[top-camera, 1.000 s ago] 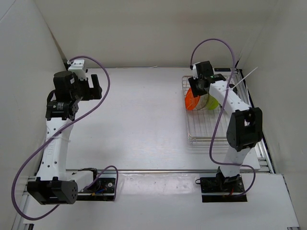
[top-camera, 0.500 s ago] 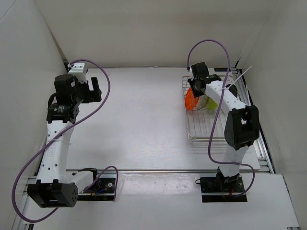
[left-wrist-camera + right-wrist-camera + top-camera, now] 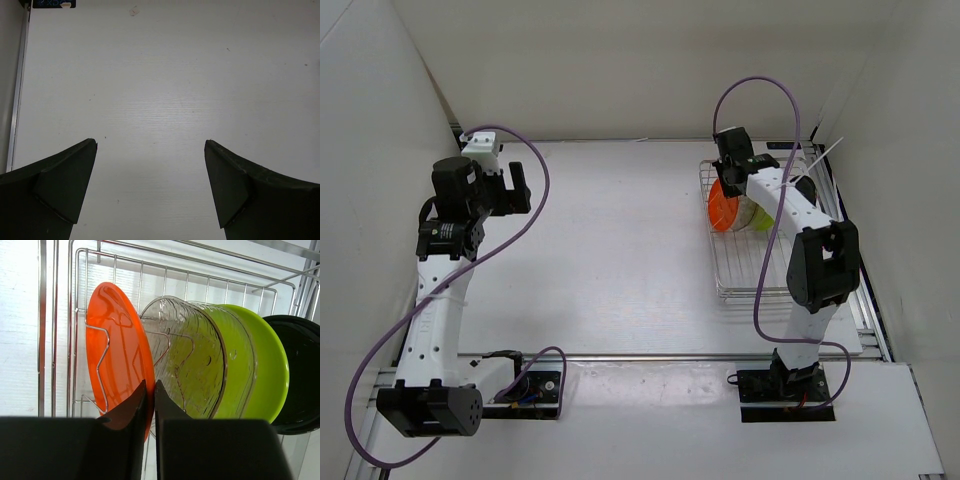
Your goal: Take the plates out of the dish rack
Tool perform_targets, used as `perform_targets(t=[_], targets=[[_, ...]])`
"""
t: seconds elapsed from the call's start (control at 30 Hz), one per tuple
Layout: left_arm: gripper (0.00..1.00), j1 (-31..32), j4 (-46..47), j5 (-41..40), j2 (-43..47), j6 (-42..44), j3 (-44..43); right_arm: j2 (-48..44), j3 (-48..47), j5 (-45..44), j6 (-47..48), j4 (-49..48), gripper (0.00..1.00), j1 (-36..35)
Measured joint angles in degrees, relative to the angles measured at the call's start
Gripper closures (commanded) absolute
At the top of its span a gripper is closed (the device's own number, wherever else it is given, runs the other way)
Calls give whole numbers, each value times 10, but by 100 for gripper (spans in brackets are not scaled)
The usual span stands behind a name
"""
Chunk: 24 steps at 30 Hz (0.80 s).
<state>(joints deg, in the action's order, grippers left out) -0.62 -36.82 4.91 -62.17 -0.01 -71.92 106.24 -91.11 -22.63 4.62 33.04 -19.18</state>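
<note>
Your right gripper [image 3: 150,385] has its two dark jaws pressed almost together on the rim of the round orange plastic plate [image 3: 115,340]. This is the end plate of the row, likely chosen because its outer face is unobstructed. Next to it stand two clear see-through plates [image 3: 185,355], a lime green plate [image 3: 260,365] and a black plate [image 3: 300,380]. All five are held upright on edge by the bars of the silver wire dish rack [image 3: 150,263]. Your left gripper [image 3: 150,145] hangs wide open over the white table [image 3: 160,75], well apart from the rack.

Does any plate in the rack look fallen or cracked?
Nothing stands out. The orange plate, clear plates, lime green plate and black plate stand on edge, side by side, in the dish rack. No crack shows.
</note>
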Motion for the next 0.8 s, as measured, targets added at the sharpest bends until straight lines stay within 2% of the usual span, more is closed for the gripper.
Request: perform_targets(t=[0.27,0.33,0.8], targets=[[0,0,0,-5,2,0,0,0,-12,-34,-3,14,96,-14],[0,0,0,-6,2,0,0,0,-18,-45,-7,21,100,-17],[0,0,-1,-10,-5,0,-4,1,-83,-137,-31,48,100,-30]])
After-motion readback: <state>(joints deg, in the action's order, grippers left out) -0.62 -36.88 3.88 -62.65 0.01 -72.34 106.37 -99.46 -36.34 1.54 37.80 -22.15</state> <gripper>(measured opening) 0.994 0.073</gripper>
